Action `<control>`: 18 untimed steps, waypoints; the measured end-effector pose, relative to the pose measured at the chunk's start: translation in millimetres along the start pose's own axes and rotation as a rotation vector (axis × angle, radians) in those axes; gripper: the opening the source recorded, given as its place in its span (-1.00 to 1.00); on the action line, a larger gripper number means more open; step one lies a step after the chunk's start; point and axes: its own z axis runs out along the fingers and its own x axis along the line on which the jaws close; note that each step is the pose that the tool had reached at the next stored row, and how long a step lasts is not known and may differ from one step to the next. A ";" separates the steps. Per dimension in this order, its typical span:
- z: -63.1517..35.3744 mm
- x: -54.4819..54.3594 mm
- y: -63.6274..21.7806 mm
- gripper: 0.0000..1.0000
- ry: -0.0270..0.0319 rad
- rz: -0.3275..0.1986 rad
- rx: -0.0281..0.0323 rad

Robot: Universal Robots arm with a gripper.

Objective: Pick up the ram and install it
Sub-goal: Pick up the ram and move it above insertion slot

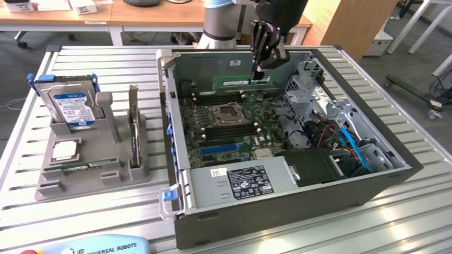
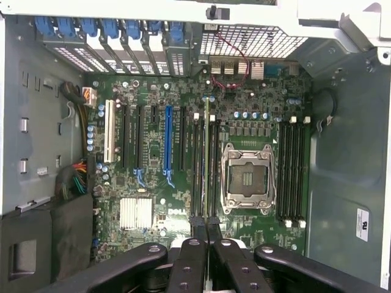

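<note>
Claw (image 1: 260, 75) clamped on ram (image 1: 235, 82), upper centre of exterior view; long axis level, extending toward the exterior view's left, parallel to motherboard (image 1: 211, 119) slots.

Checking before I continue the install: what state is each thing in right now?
Gripper: jaws shut on the ram.
Ram: held on edge over the motherboard, not seated.
Computer case: lying on its side, open.
Processor socket: empty.
Hard drive: standing upright in the grey holder.
Processor chip: lying flat in the holder.
</note>
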 end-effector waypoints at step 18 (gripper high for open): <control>3.0 0.1 -0.2 -0.77 0.0001 0.000 0.0000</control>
